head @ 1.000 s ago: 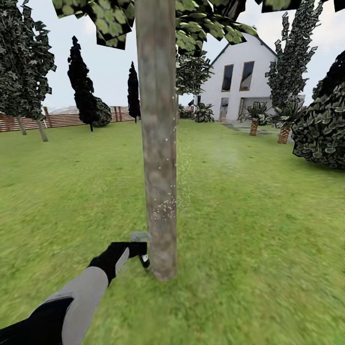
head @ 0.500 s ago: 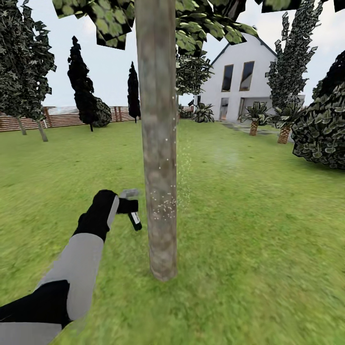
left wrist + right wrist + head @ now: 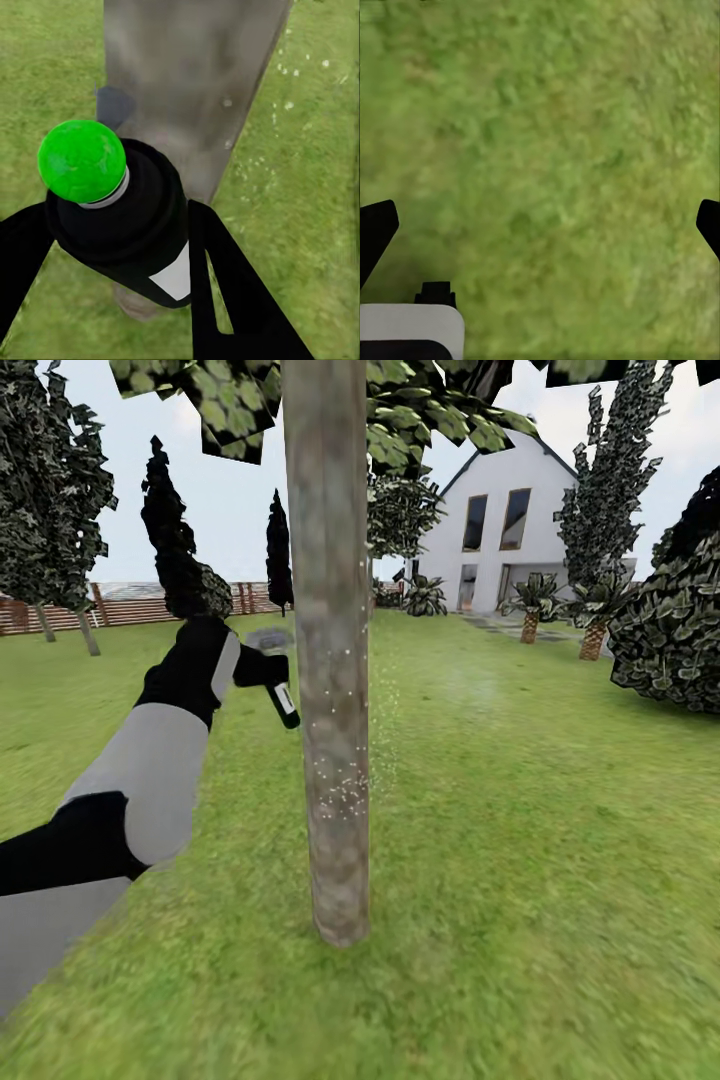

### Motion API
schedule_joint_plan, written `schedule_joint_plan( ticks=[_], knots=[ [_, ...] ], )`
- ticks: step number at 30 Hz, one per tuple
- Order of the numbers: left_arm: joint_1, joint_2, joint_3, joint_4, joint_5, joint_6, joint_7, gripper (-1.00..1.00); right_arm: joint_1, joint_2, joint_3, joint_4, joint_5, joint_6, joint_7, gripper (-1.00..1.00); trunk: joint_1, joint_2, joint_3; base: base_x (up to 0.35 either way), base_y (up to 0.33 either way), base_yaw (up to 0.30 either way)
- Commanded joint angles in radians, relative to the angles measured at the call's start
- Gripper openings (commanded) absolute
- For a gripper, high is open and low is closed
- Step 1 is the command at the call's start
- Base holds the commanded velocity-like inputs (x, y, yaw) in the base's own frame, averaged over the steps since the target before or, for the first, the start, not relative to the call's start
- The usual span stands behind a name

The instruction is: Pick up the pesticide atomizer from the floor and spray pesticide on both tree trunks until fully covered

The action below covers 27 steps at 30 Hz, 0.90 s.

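Now, change: the left gripper (image 3: pixel 262 668) has climbed since half a second ago, from low beside the tree trunk (image 3: pixel 330 660) to about mid-trunk height; camera and scenery unchanged.
Left claw: clamped on the pesticide atomizer (image 3: pixel 281 703), black fingers (image 3: pixel 225 300) pressed to either side of the dark bottle.
Atomizer: at 9 o'clock of the trunk, just beside the bark; whether it touches cannot be told. Bottle hangs tilted below the claw.
Pesticide (image 3: pixel 340 792): white specks dot the lower trunk, with more drifting at 3 o'clock of it.
Right claw (image 3: pixel 540 225): spread wide, nothing between the tips, grass beneath.
Surface: green lawn (image 3: pixel 520 830) all round the trunk base.
Surroundings: white house (image 3: pixel 500 530) at 1 o'clock, brown slat fence (image 3: pixel 120 608) at 10 o'clock, dark cypress-like trees (image 3: pixel 172 530) near the fence.
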Motion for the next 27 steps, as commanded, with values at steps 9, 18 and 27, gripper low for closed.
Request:
schedule_joint_plan(
  ticks=[9, 18, 27],
  knots=[
    [-0.262, 0.002, 0.008, 0.126, -0.014, 0.006, -0.007, -1.0, -0.002, 0.001, 0.007, 0.005, -0.005, -0.007, -0.002, 1.0, 0.001, -0.002, -0.003, 0.0, 0.0, 0.0],
    [-0.412, 0.002, 0.008, 0.172, -0.013, 0.007, -0.007, -1.0, -0.002, 0.001, 0.007, 0.005, -0.005, -0.007, -0.002, 1.0, 0.001, -0.002, -0.003, 0.0, 0.0, 0.0],
    [-0.447, -0.005, 0.096, 0.403, -0.011, 0.002, -0.003, -1.0, -0.002, 0.001, 0.007, 0.005, -0.005, -0.007, -0.002, 1.0, 0.001, -0.002, -0.003, 0.0, 0.0, 0.0]
  ],
)
